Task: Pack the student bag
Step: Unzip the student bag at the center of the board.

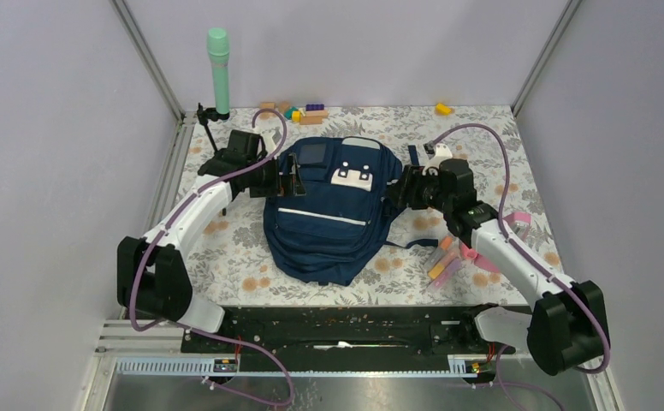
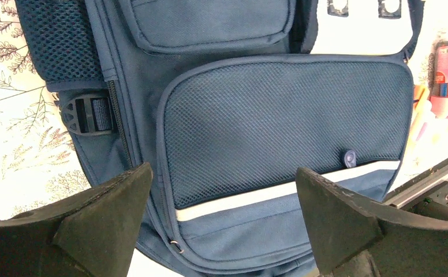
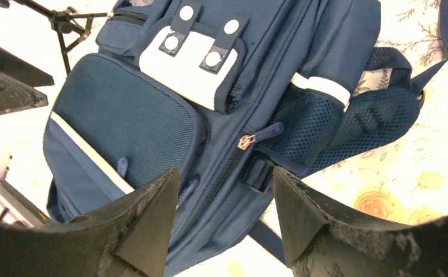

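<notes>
Navy student bag (image 1: 333, 214) lies flat mid-frame between my left gripper (image 1: 295, 181) and right gripper (image 1: 399, 190), both spread and empty. Pinching loose fabric instead of the zip pull (image 3: 246, 141) could drag it sideways.

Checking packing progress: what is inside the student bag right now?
No contents show. The student bag lies front-up on the floral table, and no opening faces any camera; its fabric hides whatever is inside.
</notes>
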Controlling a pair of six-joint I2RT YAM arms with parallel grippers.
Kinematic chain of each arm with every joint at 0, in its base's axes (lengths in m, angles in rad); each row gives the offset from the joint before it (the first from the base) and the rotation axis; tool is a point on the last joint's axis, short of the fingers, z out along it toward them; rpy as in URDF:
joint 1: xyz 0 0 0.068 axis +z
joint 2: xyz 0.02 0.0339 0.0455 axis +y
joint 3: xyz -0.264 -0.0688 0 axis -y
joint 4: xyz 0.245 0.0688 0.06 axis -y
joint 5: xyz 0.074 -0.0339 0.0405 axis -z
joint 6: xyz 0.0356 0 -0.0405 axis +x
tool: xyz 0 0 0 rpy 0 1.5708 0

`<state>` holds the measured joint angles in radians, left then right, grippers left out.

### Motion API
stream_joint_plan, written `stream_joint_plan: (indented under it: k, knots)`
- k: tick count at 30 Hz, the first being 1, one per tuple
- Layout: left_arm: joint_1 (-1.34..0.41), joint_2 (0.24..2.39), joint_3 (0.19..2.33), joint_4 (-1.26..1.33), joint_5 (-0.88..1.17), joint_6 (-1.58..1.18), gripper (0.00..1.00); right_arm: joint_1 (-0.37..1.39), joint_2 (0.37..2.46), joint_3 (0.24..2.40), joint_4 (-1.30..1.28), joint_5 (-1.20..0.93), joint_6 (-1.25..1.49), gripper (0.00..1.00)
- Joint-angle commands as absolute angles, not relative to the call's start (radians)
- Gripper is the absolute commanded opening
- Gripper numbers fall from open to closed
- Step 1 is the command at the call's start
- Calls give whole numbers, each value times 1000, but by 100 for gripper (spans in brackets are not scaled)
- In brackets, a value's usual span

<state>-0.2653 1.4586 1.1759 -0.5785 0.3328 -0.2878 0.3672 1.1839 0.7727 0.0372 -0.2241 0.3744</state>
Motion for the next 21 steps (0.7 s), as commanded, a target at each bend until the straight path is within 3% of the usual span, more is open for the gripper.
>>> stream_joint_plan:
  k: [1,13,17,21]
  knots:
    - [-240,1497,1228,-568,356,-272,99,314,1247,796,105,-390,241,66]
    - [-193,1622,1236,-582,501,-280,95,301,1385,853,219,-608,-104,68]
    - [-193,1673,1239,-570,572,-290,78,301,1449,890,203,-670,-122,68]
    - [-195,1726,1233,-530,639,-322,40,301,1458,894,197,-707,-148,68]
